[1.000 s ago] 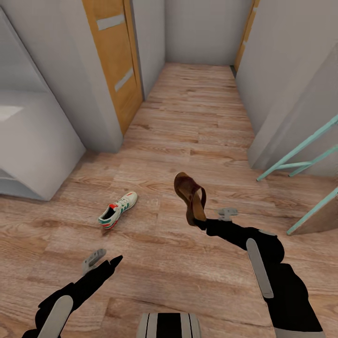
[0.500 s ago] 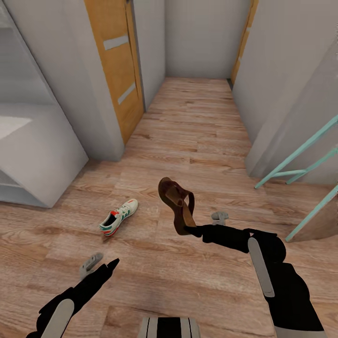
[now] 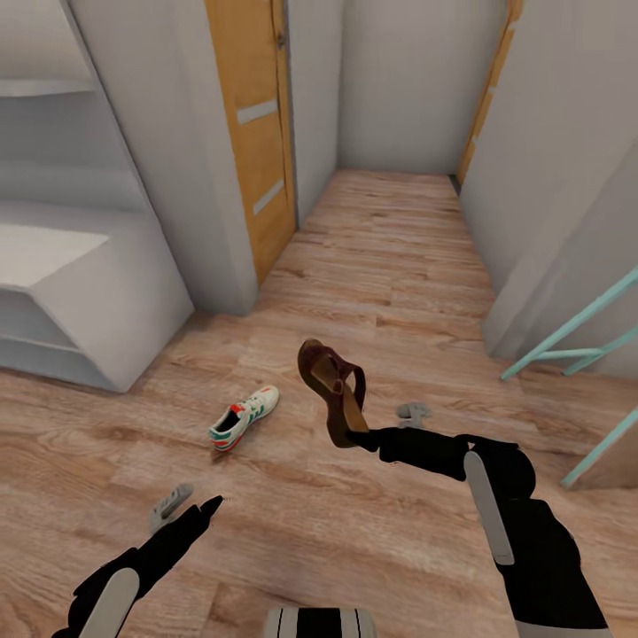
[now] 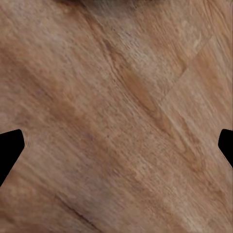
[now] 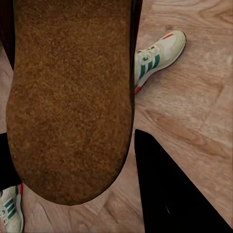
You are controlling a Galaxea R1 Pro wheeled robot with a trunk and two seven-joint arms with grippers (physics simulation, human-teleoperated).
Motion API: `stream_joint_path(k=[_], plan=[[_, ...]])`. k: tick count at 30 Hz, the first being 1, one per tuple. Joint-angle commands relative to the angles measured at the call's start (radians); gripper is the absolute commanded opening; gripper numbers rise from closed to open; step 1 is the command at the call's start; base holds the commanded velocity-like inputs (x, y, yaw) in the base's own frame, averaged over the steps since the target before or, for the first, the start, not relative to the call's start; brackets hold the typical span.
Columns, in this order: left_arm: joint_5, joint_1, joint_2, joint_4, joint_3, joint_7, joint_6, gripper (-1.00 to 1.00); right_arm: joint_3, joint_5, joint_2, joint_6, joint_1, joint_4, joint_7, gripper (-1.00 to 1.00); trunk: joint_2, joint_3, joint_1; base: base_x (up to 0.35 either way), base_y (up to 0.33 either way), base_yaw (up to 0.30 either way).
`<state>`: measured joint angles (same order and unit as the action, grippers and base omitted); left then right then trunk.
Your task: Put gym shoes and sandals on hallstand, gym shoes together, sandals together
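Observation:
My right gripper is shut on a brown sandal and holds it up off the corridor floor, toe up. The sandal's rough brown sole is close in the right wrist view, beside one black finger. A white gym shoe with green stripes lies on the floor left of the sandal. The right wrist view shows that gym shoe and part of a second gym shoe behind the sole. My left gripper hangs open and empty over bare planks. The white hallstand stands at the far left.
An orange door is set in the left wall beyond the hallstand, and another door at the corridor's far right. Teal bars lean along the right wall. The corridor narrows straight ahead between grey walls.
The right gripper carried the sandal left, closer to the gym shoe on the floor. The head view then shifted, bringing more of the hallstand into sight. The left gripper stayed open and low.

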<state>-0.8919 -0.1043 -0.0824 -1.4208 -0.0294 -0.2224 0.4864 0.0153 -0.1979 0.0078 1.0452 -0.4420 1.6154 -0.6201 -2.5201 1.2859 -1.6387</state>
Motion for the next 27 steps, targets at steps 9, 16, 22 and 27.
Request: stream_joint_path(k=[9,16,22,27], plan=[[0.001,0.0,0.004,0.021,-0.051,-0.001,-0.008,1.0,-0.009,-0.002,0.005,0.002,0.0,0.0,0.188,-1.0,0.002,-0.031,0.004,0.0,0.0,0.288],[0.0,0.001,0.004,0.038,-0.059,-0.019,-0.068,1.0,-0.106,0.008,0.005,-0.11,0.003,0.0,0.281,-1.0,0.004,-0.055,0.007,0.0,0.0,0.289],[-0.001,0.001,0.004,0.041,-0.058,-0.042,-0.085,1.0,-0.263,0.029,0.001,-0.321,0.067,0.0,0.407,-1.0,0.005,-0.076,0.01,0.0,0.0,0.288],[-0.001,0.002,0.004,0.043,-0.058,-0.045,-0.087,1.0,-0.405,0.119,0.002,-0.516,0.131,0.0,0.62,-1.0,0.006,-0.092,0.012,0.0,0.0,0.282]])
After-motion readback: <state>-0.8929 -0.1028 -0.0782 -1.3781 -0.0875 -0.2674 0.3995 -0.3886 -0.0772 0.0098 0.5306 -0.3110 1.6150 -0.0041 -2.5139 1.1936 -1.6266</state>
